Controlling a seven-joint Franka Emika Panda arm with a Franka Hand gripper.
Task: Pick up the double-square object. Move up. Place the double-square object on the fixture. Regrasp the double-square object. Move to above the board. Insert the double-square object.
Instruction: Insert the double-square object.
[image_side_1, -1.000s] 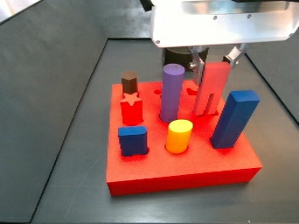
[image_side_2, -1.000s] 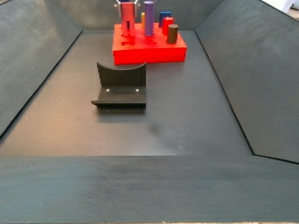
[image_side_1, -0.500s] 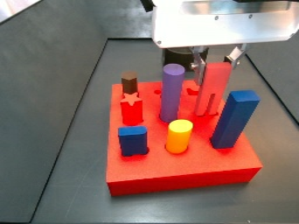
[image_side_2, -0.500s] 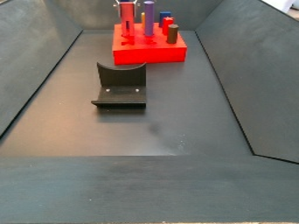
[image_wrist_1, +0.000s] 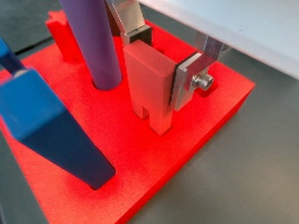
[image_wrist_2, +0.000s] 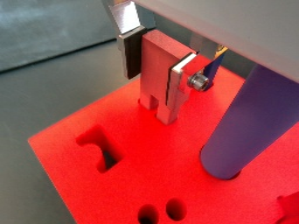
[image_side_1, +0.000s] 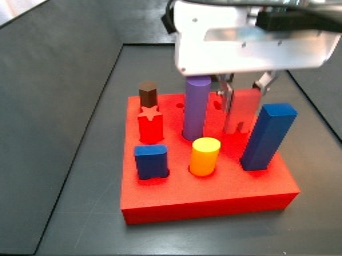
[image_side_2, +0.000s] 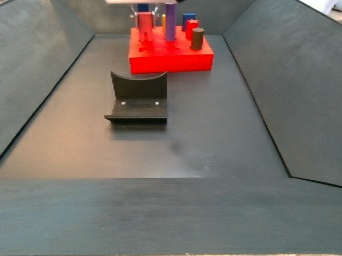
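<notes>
The double-square object (image_wrist_1: 147, 98) is a pale red upright block with a notch in its lower end. It stands on the red board (image_wrist_1: 201, 131) beside the purple cylinder (image_wrist_1: 93, 44), with its lower end sunk into a hole in the board. My gripper (image_wrist_1: 162, 59) is shut on its upper part, with a dark pad pressed against each side. Both wrist views show this, with the gripper (image_wrist_2: 158, 70) astride the object (image_wrist_2: 155, 87). In a side view the gripper (image_side_1: 245, 92) hangs over the board's far right part and leaves the top of the object (image_side_1: 245, 115) in sight.
On the board (image_side_1: 201, 205) stand a purple cylinder (image_side_1: 197, 105), a tall blue block (image_side_1: 271, 135), a yellow cylinder (image_side_1: 203, 155), a small blue block (image_side_1: 151, 160) and a red star piece (image_side_1: 148, 118). The fixture (image_side_2: 138, 98) stands on the dark floor in front of the board (image_side_2: 174, 62).
The gripper body looks lower and larger in the side views, and its fingers have moved down with the object. The object's lower end has gone deeper into the board.
</notes>
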